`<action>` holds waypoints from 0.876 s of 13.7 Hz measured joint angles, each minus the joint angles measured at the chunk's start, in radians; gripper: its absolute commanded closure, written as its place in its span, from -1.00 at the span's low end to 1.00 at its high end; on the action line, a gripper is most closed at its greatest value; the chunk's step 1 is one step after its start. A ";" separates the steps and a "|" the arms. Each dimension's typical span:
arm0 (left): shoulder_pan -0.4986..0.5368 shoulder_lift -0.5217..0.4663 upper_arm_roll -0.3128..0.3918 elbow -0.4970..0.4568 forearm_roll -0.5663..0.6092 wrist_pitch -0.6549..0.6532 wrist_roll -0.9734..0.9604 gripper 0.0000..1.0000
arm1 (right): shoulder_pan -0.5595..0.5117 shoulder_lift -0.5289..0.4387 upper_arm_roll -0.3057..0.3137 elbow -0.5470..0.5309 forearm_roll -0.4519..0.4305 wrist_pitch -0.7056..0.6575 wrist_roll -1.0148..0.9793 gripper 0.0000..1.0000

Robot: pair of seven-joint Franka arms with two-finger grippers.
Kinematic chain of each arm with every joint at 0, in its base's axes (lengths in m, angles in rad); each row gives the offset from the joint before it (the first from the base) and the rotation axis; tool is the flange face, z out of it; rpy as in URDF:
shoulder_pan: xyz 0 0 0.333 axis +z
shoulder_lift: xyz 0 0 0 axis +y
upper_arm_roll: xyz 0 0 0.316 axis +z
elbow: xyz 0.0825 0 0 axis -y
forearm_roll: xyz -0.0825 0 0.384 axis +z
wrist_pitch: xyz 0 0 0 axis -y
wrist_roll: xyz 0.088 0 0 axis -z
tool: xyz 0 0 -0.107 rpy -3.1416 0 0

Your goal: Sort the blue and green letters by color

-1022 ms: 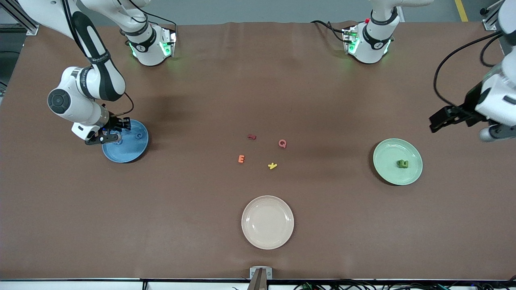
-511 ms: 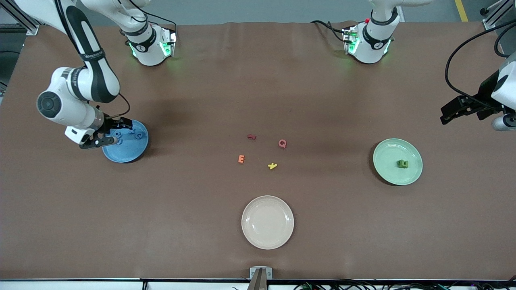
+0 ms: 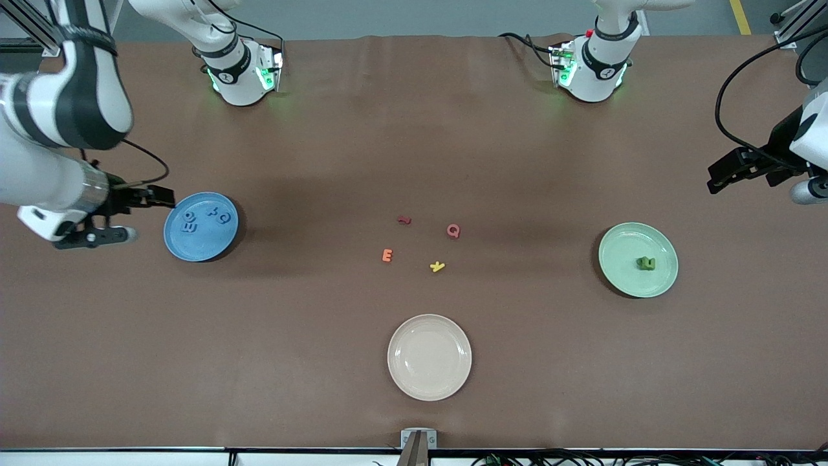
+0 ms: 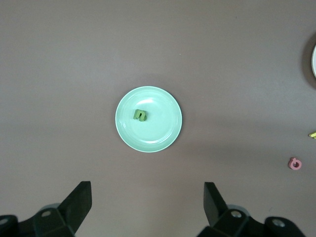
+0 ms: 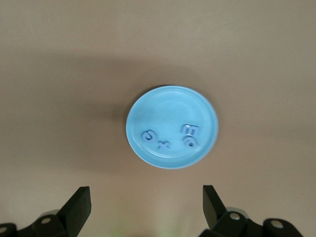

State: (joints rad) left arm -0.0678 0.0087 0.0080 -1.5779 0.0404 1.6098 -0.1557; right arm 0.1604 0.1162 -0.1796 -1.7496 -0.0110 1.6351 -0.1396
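1. Recent change. A second ago the right gripper (image 3: 123,213) stood low over the blue plate (image 3: 194,246), partly closed; it is now up and off the plate's edge at the right arm's end of the table, fingers spread wide and holding nothing. We take this as a blue letter just dropped. With no blue or green letter loose on the table, we judge the sorting finished or nearly so.

2. Cream plate (image 3: 429,388), nearest the front camera, mid-table. Contents: none that we see.

3. Stray letters, mid-table, farther from the camera than the cream plate: yellow k (image 3: 438,266), orange E (image 3: 387,255), pink Q (image 3: 453,230), dark red squiggle (image 3: 404,220). No part of the task; all lie on bare cloth, apart from each other.

4. Green plate (image 3: 621,285), toward the left arm's end. Contents: one green letter (image 3: 645,263), near the middle. We cannot read it; the left wrist view shows the same single letter (image 4: 140,115).

5. Blue plate, toward the right arm's end. Contents: blue letters (image 3: 206,219), lying flat in the plate's farther half. The right wrist view shows a curved one, a plus, and two more touching each other (image 5: 190,136).

6. Left gripper (image 3: 731,175), raised over bare table past the green plate at the left arm's end, fingers spread, empty. This arm waits.
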 measured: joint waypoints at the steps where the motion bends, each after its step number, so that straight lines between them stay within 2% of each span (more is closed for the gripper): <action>1: 0.000 -0.010 0.000 -0.006 0.000 -0.003 0.000 -1.00 | 0.000 0.005 -0.001 0.062 -0.009 -0.037 0.002 -1.00; 3: -0.001 -0.036 0.000 -0.028 0.000 -0.006 0.000 -1.00 | -0.008 0.016 -0.004 0.148 -0.013 -0.061 0.004 -1.00; 6: -0.005 -0.058 0.001 -0.053 0.000 -0.006 0.000 -1.00 | -0.027 0.030 -0.011 0.223 -0.013 -0.105 0.004 -1.00; 12: -0.008 -0.069 0.000 -0.072 0.000 0.004 0.000 -1.00 | -0.045 0.064 -0.013 0.263 -0.014 -0.108 0.008 -1.00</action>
State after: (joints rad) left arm -0.0753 -0.0607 0.0082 -1.6503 0.0404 1.6143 -0.1556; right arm 0.1150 0.1803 -0.1931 -1.4861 -0.0247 1.5272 -0.1312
